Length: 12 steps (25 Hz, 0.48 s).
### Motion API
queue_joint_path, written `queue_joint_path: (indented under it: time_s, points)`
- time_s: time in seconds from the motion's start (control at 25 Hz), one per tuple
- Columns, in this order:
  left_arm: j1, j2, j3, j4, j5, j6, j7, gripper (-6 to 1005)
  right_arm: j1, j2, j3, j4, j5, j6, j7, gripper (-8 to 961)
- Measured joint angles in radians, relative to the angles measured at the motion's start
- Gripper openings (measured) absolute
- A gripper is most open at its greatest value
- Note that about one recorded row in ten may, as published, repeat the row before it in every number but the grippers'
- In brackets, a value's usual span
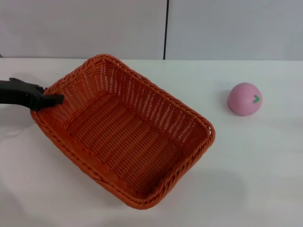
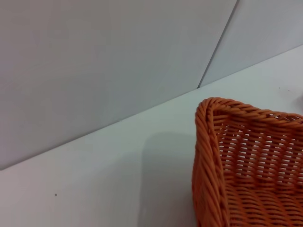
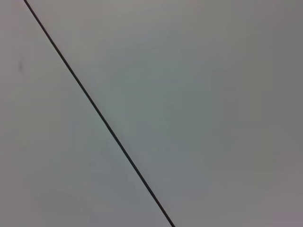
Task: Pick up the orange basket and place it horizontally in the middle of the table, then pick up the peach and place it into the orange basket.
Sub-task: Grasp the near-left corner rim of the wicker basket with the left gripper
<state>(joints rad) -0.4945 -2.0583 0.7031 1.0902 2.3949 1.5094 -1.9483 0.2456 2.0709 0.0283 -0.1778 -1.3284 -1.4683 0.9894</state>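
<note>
Gripping the orange basket [image 1: 125, 130] rim on the white table [image 1: 255, 161], left claw [image 1: 47, 100]; grey seamed wall [image 1: 85, 26] behind.

left end effector [image 1: 53, 100] — low, reaching inward

Orange basket [image 1: 124, 131]: burnt orange weave. Peach [image 1: 244, 99]: pink, green leaf mark. Table [image 1: 255, 161]: white.

Looks like a bare lab or test setup to me: plain white worktop [image 1: 255, 165], blank grey wall panels [image 1: 85, 28] with one dark seam [image 1: 165, 28], just toy props laid out.
</note>
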Motion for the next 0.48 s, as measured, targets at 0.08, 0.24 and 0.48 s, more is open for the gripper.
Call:
queue_joint_path:
  time_s: [0.08,0.24,0.48]
  points:
    - [-0.002,-0.001,0.003,0.000,0.000,-0.005,0.000,416,0.000,0.000,0.002,0.000,0.000,0.001,0.000,624]
    - [-0.006,-0.001,0.003,0.000,-0.001,-0.006,0.000,339,0.000,0.000,0.004,0.000,0.000,0.001,0.000,624]
    - [-0.007,-0.002,0.020,0.001,0.000,-0.006,0.001,187,0.000,0.000,0.005,0.000,0.002,0.003,0.000,624]
